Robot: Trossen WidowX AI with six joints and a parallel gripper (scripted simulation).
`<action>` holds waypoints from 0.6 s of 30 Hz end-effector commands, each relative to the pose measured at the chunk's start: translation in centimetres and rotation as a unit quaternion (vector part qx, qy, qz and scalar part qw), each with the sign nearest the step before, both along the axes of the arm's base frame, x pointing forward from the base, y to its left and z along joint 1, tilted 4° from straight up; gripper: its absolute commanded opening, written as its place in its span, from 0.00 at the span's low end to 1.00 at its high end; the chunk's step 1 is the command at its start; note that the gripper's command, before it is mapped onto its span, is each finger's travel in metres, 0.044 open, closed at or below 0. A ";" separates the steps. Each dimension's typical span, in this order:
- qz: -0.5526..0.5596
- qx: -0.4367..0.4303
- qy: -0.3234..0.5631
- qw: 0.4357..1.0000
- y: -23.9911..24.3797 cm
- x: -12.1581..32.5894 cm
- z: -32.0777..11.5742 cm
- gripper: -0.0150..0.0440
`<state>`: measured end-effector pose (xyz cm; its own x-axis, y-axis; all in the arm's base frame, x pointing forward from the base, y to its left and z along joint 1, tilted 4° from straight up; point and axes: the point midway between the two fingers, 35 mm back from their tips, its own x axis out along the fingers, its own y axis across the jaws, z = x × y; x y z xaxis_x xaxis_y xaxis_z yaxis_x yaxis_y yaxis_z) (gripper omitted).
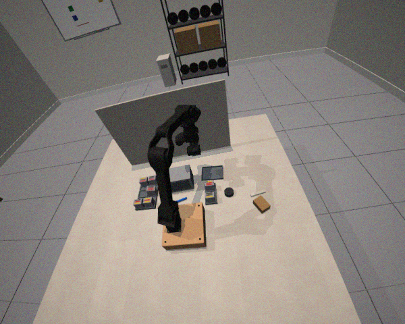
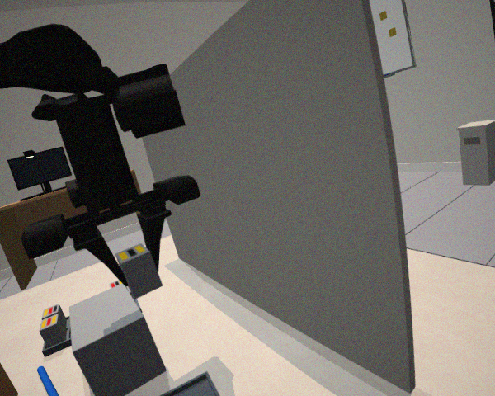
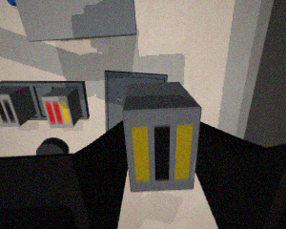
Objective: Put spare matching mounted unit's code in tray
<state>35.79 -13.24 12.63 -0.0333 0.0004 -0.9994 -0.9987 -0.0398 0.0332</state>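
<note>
My gripper (image 2: 142, 276) (image 3: 155, 124) is shut on a grey block with a yellow, black, yellow striped face, held in the air. The tray (image 1: 212, 173) (image 3: 115, 91) is shallow and dark; in the wrist view it lies below and partly behind the held block. It also shows at the bottom of the exterior view. A grey box (image 1: 181, 174) (image 2: 115, 353) (image 3: 86, 21) stands beside the tray. No code on a mounted unit's back is visible. A left rack (image 1: 143, 191) holds several striped spares. A right rack holds a yellow-black-black spare (image 3: 9, 110) and a red-red-yellow spare (image 3: 57, 112).
A tall grey panel (image 1: 209, 121) (image 2: 281, 170) stands behind the tray and box. A black puck (image 1: 229, 192) (image 3: 52, 145), a white stick (image 1: 258, 194) and a brown block (image 1: 261, 204) lie on the right. A blue pen (image 1: 181, 200) (image 2: 47, 381) lies near my base.
</note>
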 end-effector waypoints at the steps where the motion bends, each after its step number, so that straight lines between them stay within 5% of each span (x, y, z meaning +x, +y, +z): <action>1: 0.004 -0.001 0.005 1.000 -3.4 -0.8 -0.3 0.25; 18: 0.008 -0.001 0.008 1.000 -6.4 -1.8 -0.9 0.25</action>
<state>33.98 -19.44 12.20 -0.0436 -0.0028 -0.9990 -0.9977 -0.0523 0.0437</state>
